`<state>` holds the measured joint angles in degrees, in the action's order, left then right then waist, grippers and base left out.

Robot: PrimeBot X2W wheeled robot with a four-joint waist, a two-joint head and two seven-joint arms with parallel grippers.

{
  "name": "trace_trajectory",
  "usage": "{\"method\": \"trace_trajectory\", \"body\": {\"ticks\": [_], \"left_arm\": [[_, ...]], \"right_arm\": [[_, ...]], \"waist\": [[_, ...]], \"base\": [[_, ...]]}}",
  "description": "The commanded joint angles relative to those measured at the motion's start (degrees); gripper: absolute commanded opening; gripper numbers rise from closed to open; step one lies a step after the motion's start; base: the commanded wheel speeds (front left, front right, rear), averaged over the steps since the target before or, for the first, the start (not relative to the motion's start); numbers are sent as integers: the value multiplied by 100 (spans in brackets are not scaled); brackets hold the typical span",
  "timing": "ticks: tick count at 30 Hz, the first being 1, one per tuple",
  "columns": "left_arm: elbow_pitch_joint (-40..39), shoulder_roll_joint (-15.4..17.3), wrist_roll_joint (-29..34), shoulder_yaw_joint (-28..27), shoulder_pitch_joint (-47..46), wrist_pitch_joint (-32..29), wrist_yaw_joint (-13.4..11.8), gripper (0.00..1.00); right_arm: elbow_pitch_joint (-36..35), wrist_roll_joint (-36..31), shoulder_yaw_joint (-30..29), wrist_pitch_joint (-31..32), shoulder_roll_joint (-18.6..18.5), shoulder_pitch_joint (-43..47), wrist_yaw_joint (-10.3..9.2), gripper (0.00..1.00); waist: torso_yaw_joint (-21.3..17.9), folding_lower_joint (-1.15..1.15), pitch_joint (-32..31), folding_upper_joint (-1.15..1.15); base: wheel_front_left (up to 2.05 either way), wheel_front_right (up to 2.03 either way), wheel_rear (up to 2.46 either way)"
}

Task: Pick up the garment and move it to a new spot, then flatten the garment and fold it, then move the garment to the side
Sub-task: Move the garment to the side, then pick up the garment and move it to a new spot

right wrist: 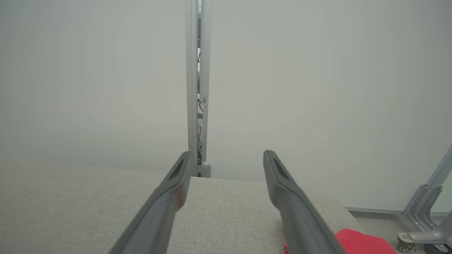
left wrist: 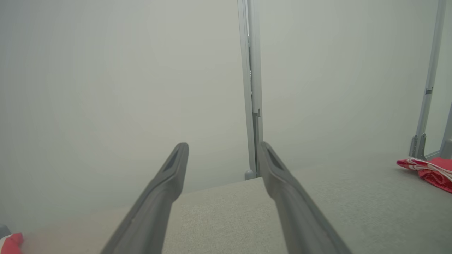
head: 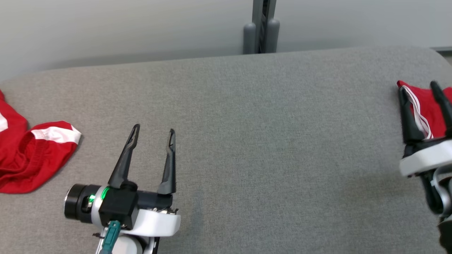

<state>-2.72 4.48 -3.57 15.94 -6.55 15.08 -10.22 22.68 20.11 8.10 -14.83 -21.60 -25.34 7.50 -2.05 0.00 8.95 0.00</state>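
A grey cloth-covered table (head: 247, 148) takes up most of the head view, from the left edge to the right edge. Its far rim curves along the upper part of the picture. Behind it a pale wall (head: 106, 28) runs across the top.

A crumpled red garment (head: 31, 158) with white bands lies on the table at the far left edge of the head view and is partly cut off by the frame. A scrap of it shows in the lower left corner of the left wrist view (left wrist: 12, 243).

The left gripper (head: 154, 128) sits at the lower left of the head view, just right of that garment and apart from it. Its two dark fingers are spread wide with nothing between them. In its own wrist view (left wrist: 222, 146) they frame bare table and wall.

The right gripper (head: 417, 86) stands at the right edge of the head view, its fingers likewise spread and empty (right wrist: 226, 154).

A second red garment (head: 429, 106) with thin white stripes lies at the table's right edge, behind and between those fingers. They do not touch it. It also shows at the right of the left wrist view (left wrist: 429, 173) and at the bottom right of the right wrist view (right wrist: 360, 243).

A grey metal post (head: 261, 26) rises behind the table at top centre.
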Motion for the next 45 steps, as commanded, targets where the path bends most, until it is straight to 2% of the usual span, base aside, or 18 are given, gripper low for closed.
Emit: {"method": "trace_trajectory", "body": {"ticks": [1,5,9,16,25,45], "left_arm": [[-19,33,49,-97,123,4,-24,100],[59,43,129,-279,411,4,-56,100],[171,40,205,-333,673,4,-21,100],[167,-25,234,-369,940,4,-33,100],[276,-93,193,-394,990,4,-10,100],[312,-145,176,-365,907,4,122,100]], "right_arm": [[-194,-136,-131,-45,146,219,-2,100],[-837,-483,-491,-44,705,803,-2,100],[-1160,-738,-732,-46,1188,1302,-2,100],[-1340,-1148,-777,-47,1603,1968,-2,100],[-1400,-1293,-815,-48,1820,2263,-2,100],[-1310,-1238,-819,-49,1853,2167,-2,100]], "waist": [[110,0,-207,0],[173,0,-363,0],[236,0,-519,0],[339,0,-634,0],[382,0,-673,0],[385,0,-569,0]], "base": [[0,0,0],[0,0,0],[0,0,0],[0,0,0],[0,0,0],[0,0,0]]}}
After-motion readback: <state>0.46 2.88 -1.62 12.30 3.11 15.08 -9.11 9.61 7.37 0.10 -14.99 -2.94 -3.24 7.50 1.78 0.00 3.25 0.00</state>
